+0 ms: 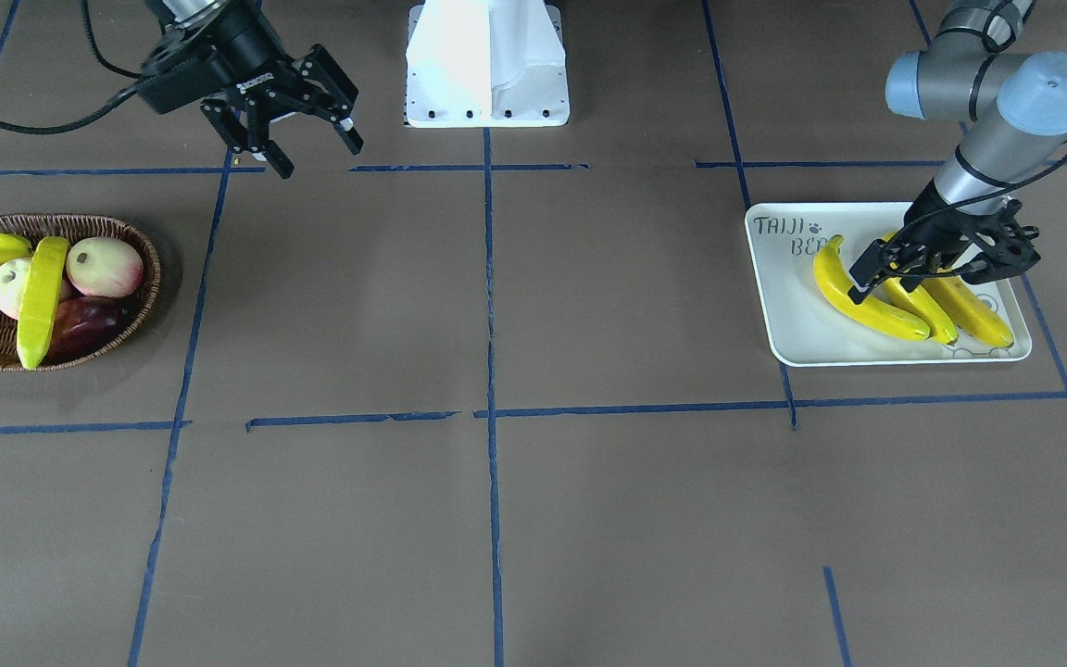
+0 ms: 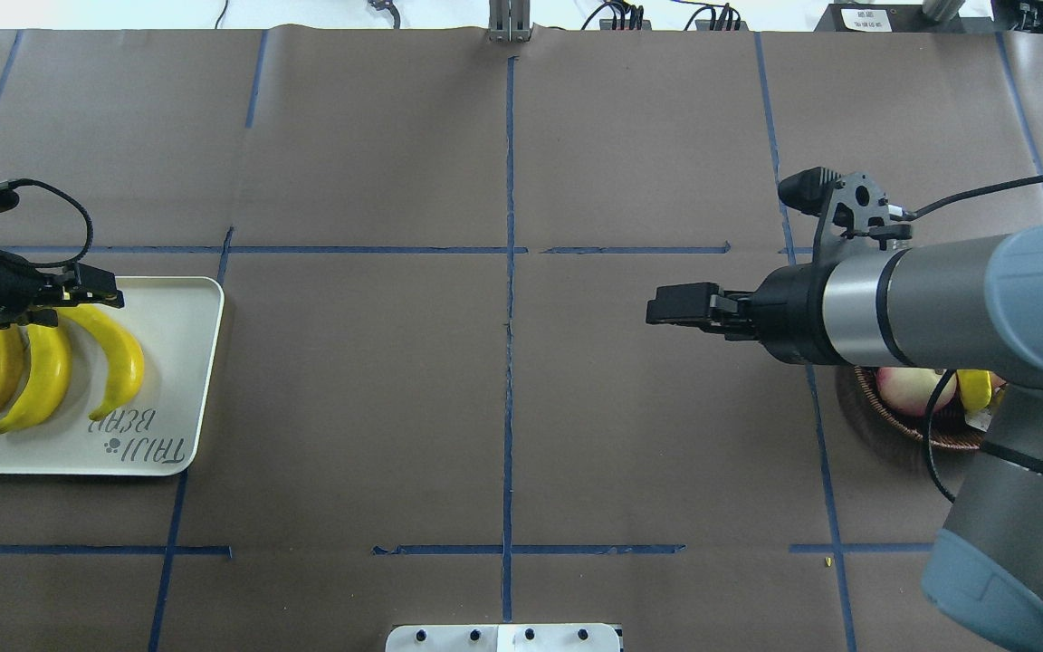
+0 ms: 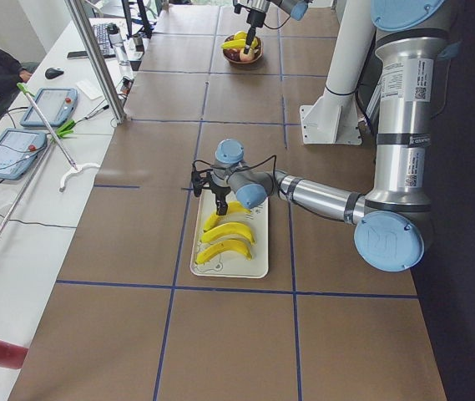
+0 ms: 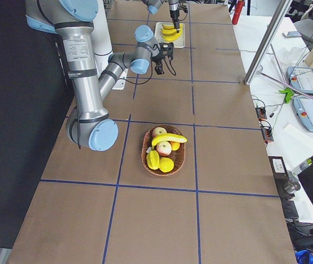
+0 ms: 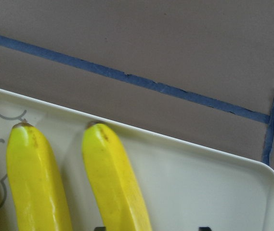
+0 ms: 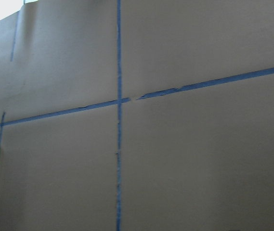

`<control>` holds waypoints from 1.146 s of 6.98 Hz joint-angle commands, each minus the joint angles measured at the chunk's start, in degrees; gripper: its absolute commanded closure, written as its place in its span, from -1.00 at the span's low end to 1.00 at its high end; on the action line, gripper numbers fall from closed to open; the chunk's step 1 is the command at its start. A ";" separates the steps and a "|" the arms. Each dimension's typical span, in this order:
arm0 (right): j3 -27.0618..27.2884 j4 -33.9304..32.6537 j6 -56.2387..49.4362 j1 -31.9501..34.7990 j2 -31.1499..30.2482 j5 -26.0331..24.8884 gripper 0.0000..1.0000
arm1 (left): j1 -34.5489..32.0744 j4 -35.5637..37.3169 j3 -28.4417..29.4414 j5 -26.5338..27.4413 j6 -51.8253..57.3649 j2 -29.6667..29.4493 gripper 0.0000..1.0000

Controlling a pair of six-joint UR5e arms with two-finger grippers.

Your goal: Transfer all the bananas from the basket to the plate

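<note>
Three bananas (image 1: 870, 298) lie side by side on the plate (image 1: 797, 338), printed "TAIJI BEAR", likely packed close to leave room for a fourth. The left gripper (image 1: 904, 269) hangs low over them; it grips none. The right gripper (image 1: 297, 119), spread wide and empty, hovers near the basket (image 1: 135, 243), where a long yellow-green banana (image 1: 41, 301) lies across the other fruit (image 1: 104, 265).
</note>
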 commanded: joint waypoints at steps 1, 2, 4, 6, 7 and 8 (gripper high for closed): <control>-0.10 1.09 -12.89 7.51 -11.00 6.45 -1.00 | 0.09 0.42 -4.17 -3.51 -0.51 -1.11 -1.00; -0.01 1.62 -20.72 9.45 -16.73 7.42 -1.00 | 0.10 0.60 -5.24 -4.32 -4.43 -3.55 -1.00; -3.58 9.59 -24.74 10.79 -24.93 8.31 -1.00 | 0.18 3.57 -5.16 -4.33 -9.55 -9.35 -1.00; -9.30 9.54 -34.63 12.79 -26.62 7.61 -1.00 | 0.27 4.30 -5.08 -4.33 -9.66 -9.73 -1.00; -11.15 9.36 -38.17 14.46 -26.72 7.96 -1.00 | 0.36 4.30 -5.08 -4.33 -9.74 -9.90 -1.00; -12.65 8.75 -38.20 14.57 -26.20 7.61 -0.95 | 0.45 4.30 -4.90 -4.24 -9.74 -9.99 -1.00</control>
